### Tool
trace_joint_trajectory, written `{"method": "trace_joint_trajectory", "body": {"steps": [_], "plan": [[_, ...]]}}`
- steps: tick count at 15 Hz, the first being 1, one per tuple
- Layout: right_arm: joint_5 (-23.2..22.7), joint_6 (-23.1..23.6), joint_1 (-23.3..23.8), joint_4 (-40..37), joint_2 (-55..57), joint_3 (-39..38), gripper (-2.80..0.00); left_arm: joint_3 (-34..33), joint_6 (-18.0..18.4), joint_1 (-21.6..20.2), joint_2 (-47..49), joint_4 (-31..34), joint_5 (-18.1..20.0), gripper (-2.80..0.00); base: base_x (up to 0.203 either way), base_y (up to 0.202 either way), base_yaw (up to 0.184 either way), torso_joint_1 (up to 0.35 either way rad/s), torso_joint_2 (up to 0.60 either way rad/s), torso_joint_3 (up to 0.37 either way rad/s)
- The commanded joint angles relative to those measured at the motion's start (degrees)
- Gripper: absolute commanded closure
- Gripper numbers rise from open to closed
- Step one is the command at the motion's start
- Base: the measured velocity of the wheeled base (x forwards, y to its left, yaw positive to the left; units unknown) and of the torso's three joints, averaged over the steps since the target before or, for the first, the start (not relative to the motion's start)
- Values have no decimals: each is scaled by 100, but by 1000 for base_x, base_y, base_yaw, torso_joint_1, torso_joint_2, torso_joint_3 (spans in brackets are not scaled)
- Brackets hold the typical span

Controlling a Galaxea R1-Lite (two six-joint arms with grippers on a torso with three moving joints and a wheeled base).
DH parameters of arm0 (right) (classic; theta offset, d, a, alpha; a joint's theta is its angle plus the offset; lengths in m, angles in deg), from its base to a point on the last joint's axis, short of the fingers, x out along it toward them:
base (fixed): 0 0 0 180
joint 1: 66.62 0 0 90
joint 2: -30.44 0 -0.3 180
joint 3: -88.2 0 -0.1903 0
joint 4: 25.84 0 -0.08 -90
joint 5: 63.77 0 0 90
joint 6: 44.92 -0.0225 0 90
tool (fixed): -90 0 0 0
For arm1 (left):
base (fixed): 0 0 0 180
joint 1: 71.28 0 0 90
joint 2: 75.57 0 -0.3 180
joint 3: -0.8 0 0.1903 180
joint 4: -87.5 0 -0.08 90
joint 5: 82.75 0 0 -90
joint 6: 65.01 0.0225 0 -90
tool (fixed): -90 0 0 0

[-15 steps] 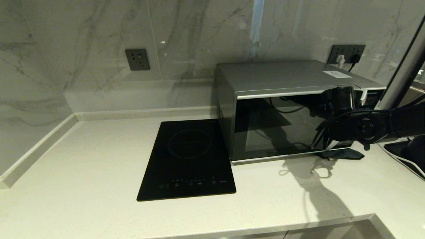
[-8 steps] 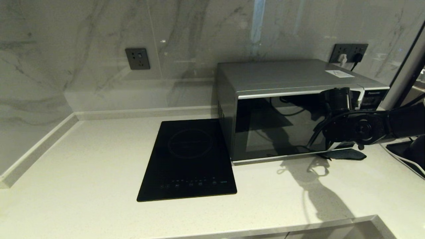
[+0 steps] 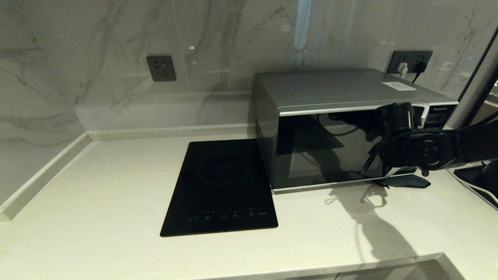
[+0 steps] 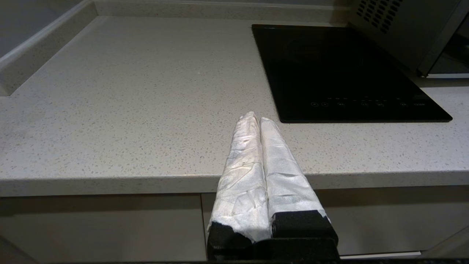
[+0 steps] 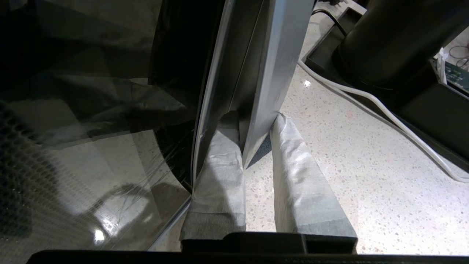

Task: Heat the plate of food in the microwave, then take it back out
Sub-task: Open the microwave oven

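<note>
The silver microwave (image 3: 330,89) stands at the back right of the counter with its dark glass door (image 3: 323,147) closed. My right arm (image 3: 428,151) reaches across the door's right side. In the right wrist view my right gripper (image 5: 255,119) is shut on the door's silver handle (image 5: 271,73), with one wrapped finger (image 5: 220,165) behind the handle and the other in front of it. The plate of food is hidden. My left gripper (image 4: 255,116) hangs shut and empty just off the counter's front edge.
A flat black induction cooktop (image 3: 220,186) lies left of the microwave. Wall sockets (image 3: 160,69) sit on the marble backsplash, and one behind the microwave (image 3: 410,61) has plugs in it. A white cable (image 5: 384,110) and a dark stand base (image 3: 478,182) lie on the right.
My right arm has shifted slightly to the left at the handle, uncovering more of the button panel. The door still looks closed. The left arm has not moved.
</note>
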Motion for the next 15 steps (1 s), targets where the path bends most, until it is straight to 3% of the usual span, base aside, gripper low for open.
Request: {"method": "trace_joint_trajectory", "body": {"steps": [1,12,13,15], "plan": [[65,3,-12,-11,-144,-94,0,0,-3,-1,9,-3,-3,0,0,0,0,0,0,0],[74,-6,-144,-9,-315,-589,0,0,-3,-1,9,-3,-3,0,0,0,0,0,0,0],[74,3,-144,-9,-306,-600,-280,0,-3,-1,9,-3,-3,0,0,0,0,0,0,0],[74,3,-144,-18,-315,-621,-280,0,-3,-1,9,-3,-8,0,0,0,0,0,0,0]]}}
